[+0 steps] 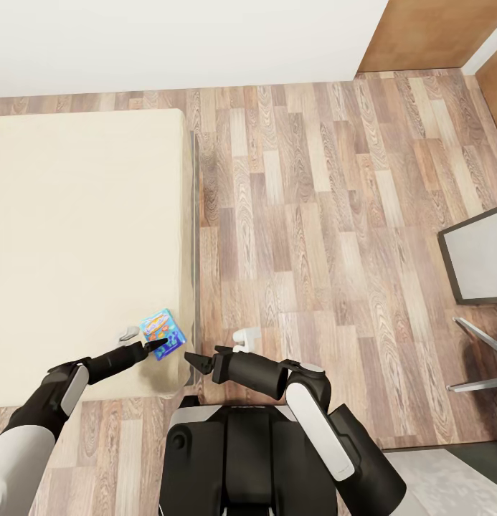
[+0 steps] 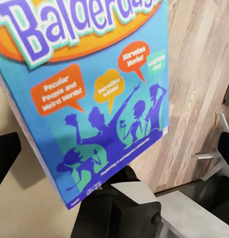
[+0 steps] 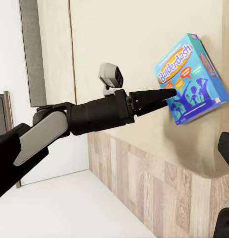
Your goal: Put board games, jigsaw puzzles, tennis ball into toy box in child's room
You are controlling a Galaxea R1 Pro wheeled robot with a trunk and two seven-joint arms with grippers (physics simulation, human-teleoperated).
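Right gripper [image 1: 191, 357]: hung just off the bed's near corner over the wood floor [image 1: 313, 215]; jaw state could not be told. Left gripper [image 1: 159, 346]: fingers apart in the left wrist view, tips at the board game [image 1: 163, 333]. Board game: held by the left gripper above the bed [image 1: 83, 215], near corner.

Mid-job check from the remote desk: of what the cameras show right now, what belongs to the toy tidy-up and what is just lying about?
Part of the job:
- Balderdash board game near the bed's corner
- bed it is held above
- left gripper, tips at the game
- right gripper

Just around:
- wood-plank floor
- grey-topped furniture at the right edge
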